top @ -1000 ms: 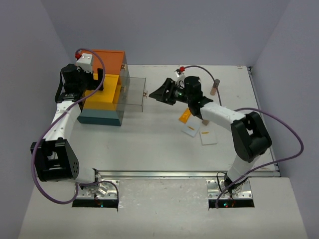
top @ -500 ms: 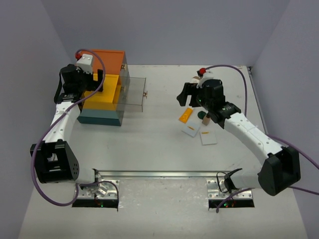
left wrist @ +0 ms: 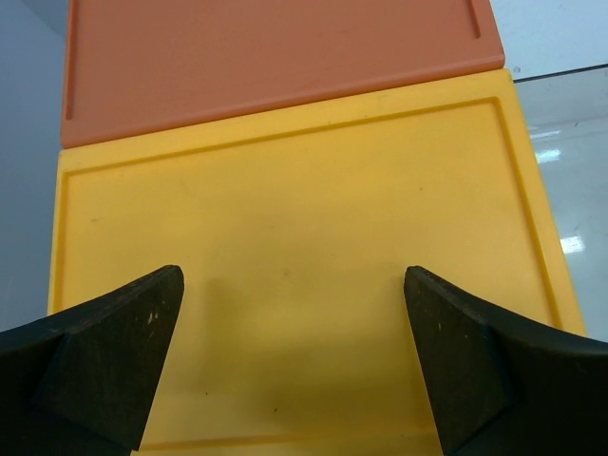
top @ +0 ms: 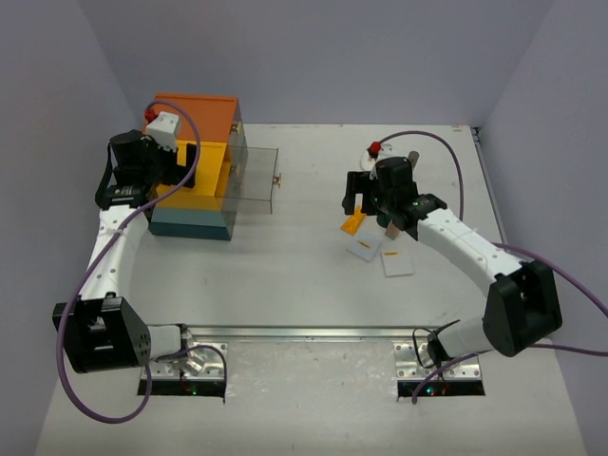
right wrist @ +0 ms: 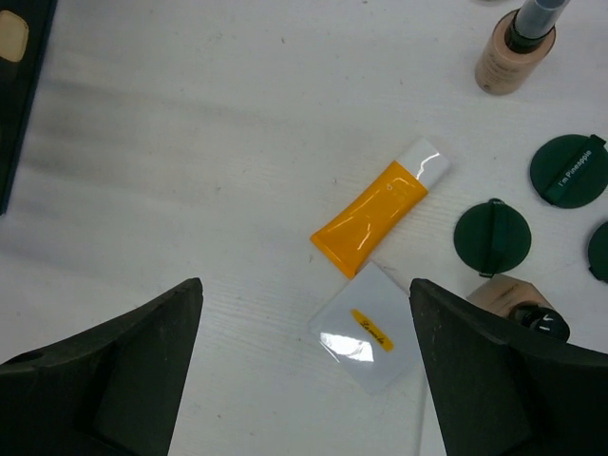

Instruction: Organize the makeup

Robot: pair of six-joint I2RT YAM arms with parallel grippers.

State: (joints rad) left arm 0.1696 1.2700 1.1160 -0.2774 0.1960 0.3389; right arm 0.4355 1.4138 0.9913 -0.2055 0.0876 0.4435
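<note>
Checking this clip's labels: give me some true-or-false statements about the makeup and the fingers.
1. The orange tube lies on the table, untouched. True.
2. The right fingers are shut on a white packet. False: they are open above the packet, holding nothing.
3. The left fingers are open over the yellow tier of the box. True.
4. The green discs sit on the yellow tier. False: they lie on the table near the tube.
</note>
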